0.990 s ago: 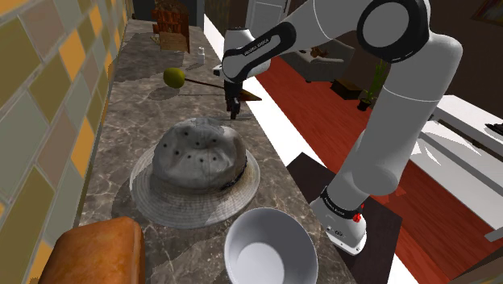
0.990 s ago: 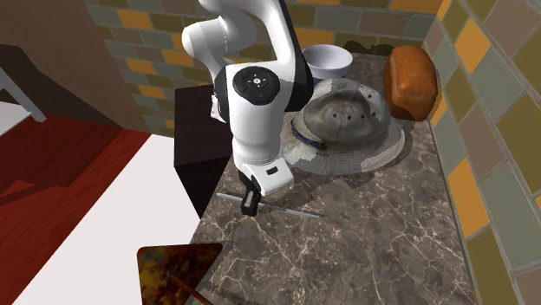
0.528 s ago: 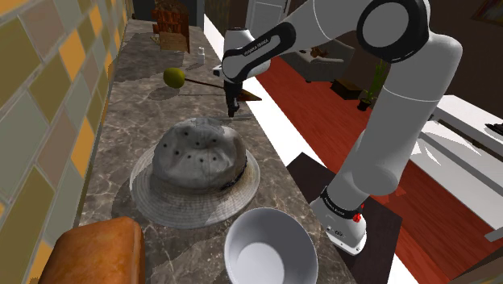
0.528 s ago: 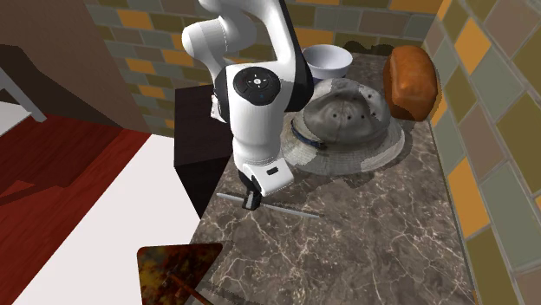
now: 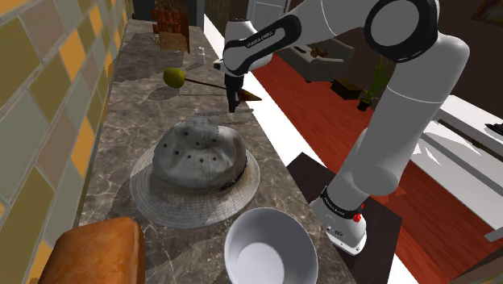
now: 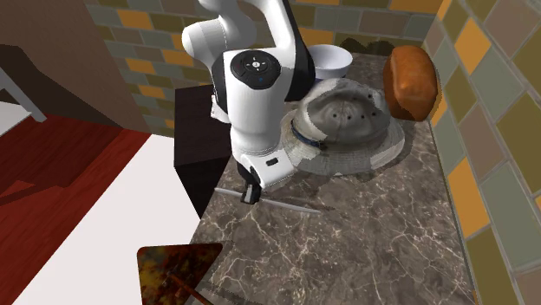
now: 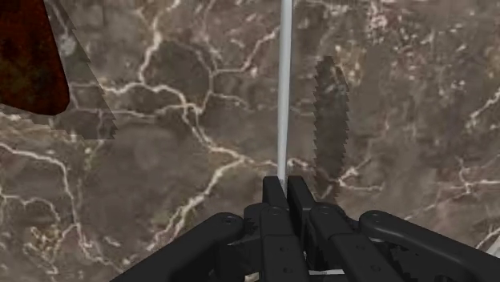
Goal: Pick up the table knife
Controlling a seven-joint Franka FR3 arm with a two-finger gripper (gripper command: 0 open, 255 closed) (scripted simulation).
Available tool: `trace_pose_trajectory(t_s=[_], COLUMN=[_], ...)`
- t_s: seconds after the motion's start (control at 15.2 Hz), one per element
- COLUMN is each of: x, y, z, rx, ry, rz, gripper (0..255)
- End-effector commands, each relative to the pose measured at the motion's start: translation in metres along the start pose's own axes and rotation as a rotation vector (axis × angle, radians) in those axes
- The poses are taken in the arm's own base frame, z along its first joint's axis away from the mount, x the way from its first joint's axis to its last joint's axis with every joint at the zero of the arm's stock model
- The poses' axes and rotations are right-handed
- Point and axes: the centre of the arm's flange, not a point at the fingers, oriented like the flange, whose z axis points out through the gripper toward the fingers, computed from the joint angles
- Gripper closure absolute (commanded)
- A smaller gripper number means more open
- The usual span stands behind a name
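The table knife (image 6: 290, 203) is a thin grey piece lying crosswise near the marble counter's (image 6: 373, 243) edge, in front of the hat. My black gripper (image 6: 250, 196) points straight down and is shut on it partway along. In the wrist view the knife (image 7: 283, 96) shows edge-on as a narrow pale strip running away from the closed gripper (image 7: 285, 183), clasped between the fingers (image 7: 274, 194). Its toothed shadow (image 7: 330, 120) falls on the marble apart from the blade, so the knife hangs a little above the surface. In the shoulder view the gripper (image 5: 234, 102) stands beyond the hat.
A grey brimmed hat (image 5: 196, 165) takes up the counter's middle, with a white bowl (image 5: 270, 250) and a brown loaf (image 5: 97, 254) nearer the stand. A green fruit (image 5: 172, 77) lies beyond the gripper. A dark red-brown board (image 6: 178, 264) overhangs the counter edge close by.
The fingers have closed on the knife. The hand has since risen a little, taking the knife off the marble.
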Motion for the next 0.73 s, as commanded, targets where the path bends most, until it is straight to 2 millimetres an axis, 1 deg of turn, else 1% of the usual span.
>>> trace_pose_trajectory(t_s=[0.0,0.53,0.66], x=[0.000,-0.003,-0.003], y=[0.000,0.000,0.000], z=[-0.011,-0.054,-0.054], rx=[0.000,0.000,0.000], ry=[0.000,0.000,0.000], rz=[0.000,0.000,0.000], gripper=[255,255,255])
